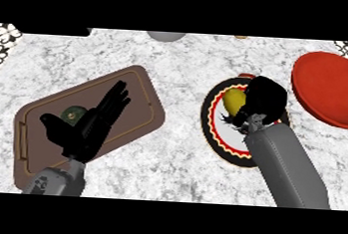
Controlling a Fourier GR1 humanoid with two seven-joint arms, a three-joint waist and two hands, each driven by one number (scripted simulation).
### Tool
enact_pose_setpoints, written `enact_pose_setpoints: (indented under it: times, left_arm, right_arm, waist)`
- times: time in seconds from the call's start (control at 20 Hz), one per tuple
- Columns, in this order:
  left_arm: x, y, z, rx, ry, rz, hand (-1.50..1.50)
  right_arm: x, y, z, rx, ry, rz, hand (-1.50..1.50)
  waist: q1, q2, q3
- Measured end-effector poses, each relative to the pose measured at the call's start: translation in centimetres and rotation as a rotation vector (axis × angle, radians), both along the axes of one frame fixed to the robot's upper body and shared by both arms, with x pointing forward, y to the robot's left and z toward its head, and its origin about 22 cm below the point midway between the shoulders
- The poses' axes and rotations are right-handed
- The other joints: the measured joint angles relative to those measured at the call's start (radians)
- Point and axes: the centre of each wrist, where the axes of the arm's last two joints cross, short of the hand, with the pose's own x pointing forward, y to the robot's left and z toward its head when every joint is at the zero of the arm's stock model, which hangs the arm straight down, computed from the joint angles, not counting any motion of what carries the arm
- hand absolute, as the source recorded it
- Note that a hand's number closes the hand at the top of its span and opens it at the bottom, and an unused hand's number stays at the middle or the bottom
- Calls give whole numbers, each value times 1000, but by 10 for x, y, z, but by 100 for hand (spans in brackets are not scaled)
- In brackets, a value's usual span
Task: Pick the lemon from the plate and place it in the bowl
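One lemon (235, 100), one plate (221, 141), one bowl (329, 90).
My right hand (265, 99) curls around the lemon; my left hand (88, 124) rests flat-fingered over one tray (145, 95).

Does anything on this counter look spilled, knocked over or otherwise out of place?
Nothing stands out. The lemon lies on the patterned plate with the right hand over it, the red bowl sits upright beside it, and the left hand rests open above the brown tray.

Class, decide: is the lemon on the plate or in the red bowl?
On the plate: the lemon lies inside its rim beside the right hand; the red bowl is apart.
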Motion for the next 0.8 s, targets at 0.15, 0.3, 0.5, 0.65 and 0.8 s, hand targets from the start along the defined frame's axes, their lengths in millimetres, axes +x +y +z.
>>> enact_pose_setpoints:
  times: [0.15, 0.3, 0.5, 0.65, 0.8]
  left_arm:
    - [-4, 9, 1, 1, -2, -2, 0]
    - [-1, 7, 1, 0, 2, 4, 0]
    - [-3, 6, 0, 2, 5, 7, 0]
    - [-4, 10, 1, 3, 3, 12, 0]
    - [-6, 3, -2, -2, 2, 5, 0]
  right_arm:
    - [-1, 6, 33, -28, -101, 6, 150]
    - [-7, 12, 63, -61, -205, 13, 150]
    - [-13, 20, 103, -89, -309, 16, 150]
    - [-14, 8, 120, -100, -351, -8, 150]
    - [-11, -3, 133, -105, -382, -35, 150]
  waist:
    - [-3, -2, 0]
    - [-8, -3, 0]
    - [-7, -3, 0]
    - [-6, -2, 0]
    - [-4, -1, 0]
